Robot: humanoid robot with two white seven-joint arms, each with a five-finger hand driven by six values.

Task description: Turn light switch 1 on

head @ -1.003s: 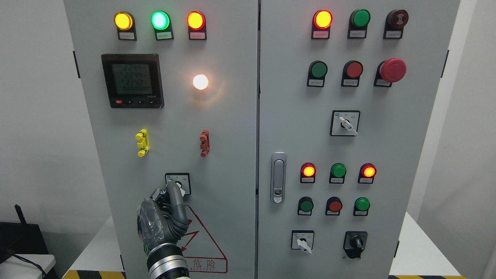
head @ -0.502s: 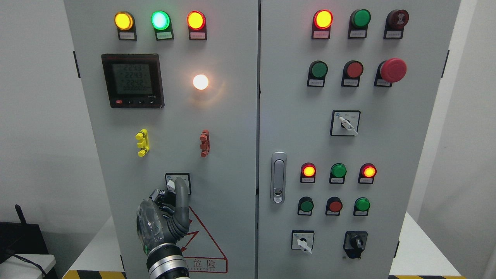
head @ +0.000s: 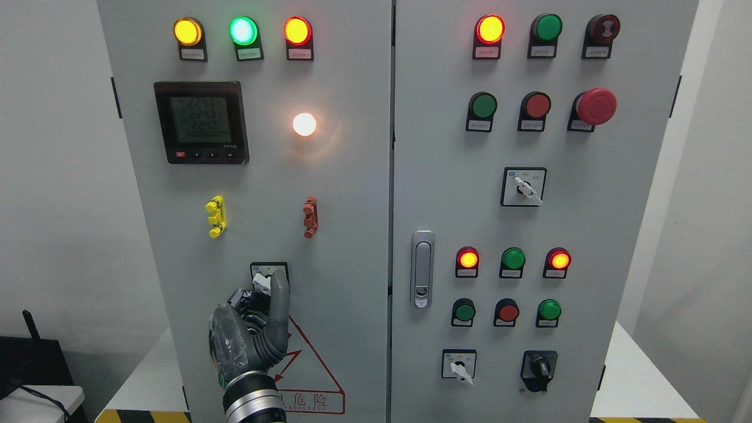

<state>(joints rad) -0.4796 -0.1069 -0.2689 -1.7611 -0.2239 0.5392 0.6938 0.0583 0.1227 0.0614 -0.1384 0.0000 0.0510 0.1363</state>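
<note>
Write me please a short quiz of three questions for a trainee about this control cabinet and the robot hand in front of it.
1. True or false: the round white lamp beside the digital meter is lit.
2. Which door carries the red mushroom button? A) left door B) right door
3. Fill in: the left robot hand has one finger raised at the small rotary ______ under the yellow clip.

Key: 1 true; 2 B; 3 switch

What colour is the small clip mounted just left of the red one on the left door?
Yellow. The clip shows clearly in the head view, below the meter.
</note>
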